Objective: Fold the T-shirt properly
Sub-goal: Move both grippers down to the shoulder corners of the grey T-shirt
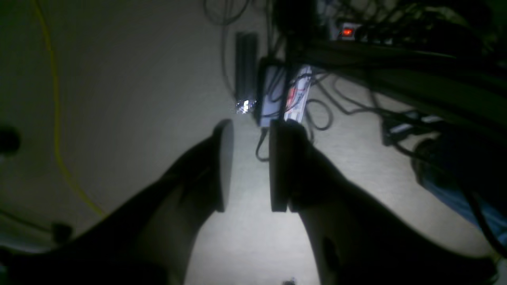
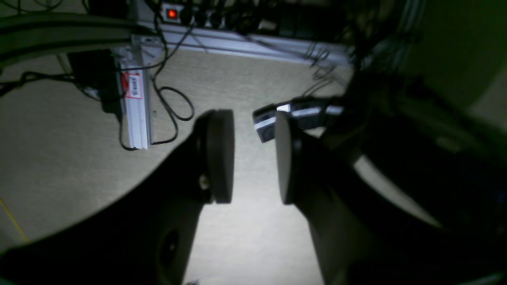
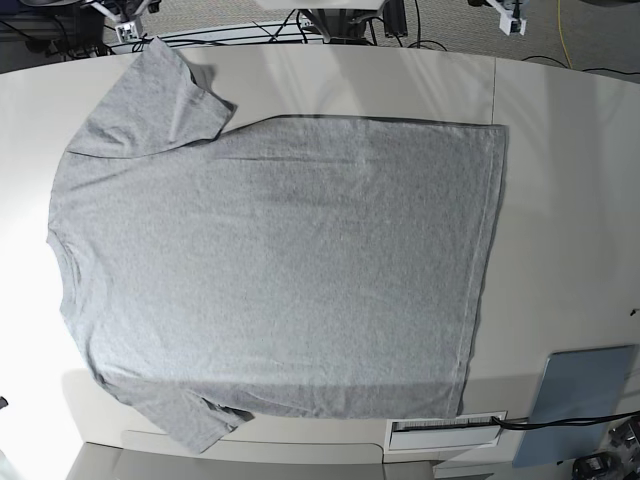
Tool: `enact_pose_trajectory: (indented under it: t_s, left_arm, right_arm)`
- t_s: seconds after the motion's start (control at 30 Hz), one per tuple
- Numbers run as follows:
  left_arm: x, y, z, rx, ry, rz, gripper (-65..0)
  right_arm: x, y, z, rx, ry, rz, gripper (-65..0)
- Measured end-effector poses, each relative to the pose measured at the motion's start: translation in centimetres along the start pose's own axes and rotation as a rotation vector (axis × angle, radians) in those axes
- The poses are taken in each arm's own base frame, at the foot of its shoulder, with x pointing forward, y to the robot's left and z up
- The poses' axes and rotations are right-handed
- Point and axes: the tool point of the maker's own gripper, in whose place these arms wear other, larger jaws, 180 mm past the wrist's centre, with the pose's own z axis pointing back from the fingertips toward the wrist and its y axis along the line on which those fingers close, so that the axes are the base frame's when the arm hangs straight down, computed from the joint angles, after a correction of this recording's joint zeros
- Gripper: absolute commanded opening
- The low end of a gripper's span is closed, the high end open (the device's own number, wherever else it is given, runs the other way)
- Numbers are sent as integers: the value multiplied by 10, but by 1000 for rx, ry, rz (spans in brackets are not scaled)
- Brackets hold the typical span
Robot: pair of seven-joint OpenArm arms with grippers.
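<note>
Table [image 3: 560, 200]: pale, smooth surface, with a seam running front to back on the base view's right. A blue-grey flat panel [image 3: 582, 400] lies at the near right corner — beside it a white labelled strip [image 3: 447, 428]. Floor [image 1: 130, 79]: beige carpet. On it a yellow cable [image 1: 55, 118], tangled black cables [image 1: 317, 114], an aluminium rail [image 2: 136, 114] with a red-and-white sticker. A lit red switch [image 2: 171, 14] — probably a power strip.

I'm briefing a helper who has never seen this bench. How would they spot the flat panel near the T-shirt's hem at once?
Start at the pale table, where the grey T-shirt lies spread flat, plain side up, hem toward the base view's right. Past the hem's lower corner, at the table's near right edge, lies the blue-grey panel. It is smooth, rigid and slightly tilted, unlike the white labelled strip beside it.
</note>
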Motion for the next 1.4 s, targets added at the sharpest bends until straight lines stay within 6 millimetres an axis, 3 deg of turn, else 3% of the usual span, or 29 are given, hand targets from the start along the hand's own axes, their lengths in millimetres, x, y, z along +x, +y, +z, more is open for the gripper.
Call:
enact_pose_trajectory:
  t_s: [0.17, 0.33, 0.57, 0.67, 0.87, 1.07, 1.23, 1.4]
  left_arm:
    - [27, -14, 39, -21, -81, -133, -475]
    - [74, -40, 75, -24, -190, -369, -475]
    - [143, -67, 116, -26, -290, -723, -475]
    - [159, -83, 126, -73, -316, -877, -476]
    - [186, -110, 130, -165, -402, -1111, -475]
    - [218, -101, 122, -89, -447, -1140, -457]
    - [198, -111, 88, -102, -346, -1257, -367]
    - [200, -118, 60, -9, -335, -1330, -361]
  right_arm:
    - [21, 0, 34, 16, -40, 131, -467]
    - [51, 9, 63, 43, -88, 247, -467]
    - [102, 9, 90, -15, -190, 455, -468]
    - [115, 3, 98, -79, -204, 557, -468]
    - [133, -16, 102, -201, -199, 639, -467]
    - [155, -21, 102, -238, -249, 634, -467]
    - [168, -25, 102, -260, -278, 621, -467]
    - [169, -28, 102, -279, -266, 628, -467]
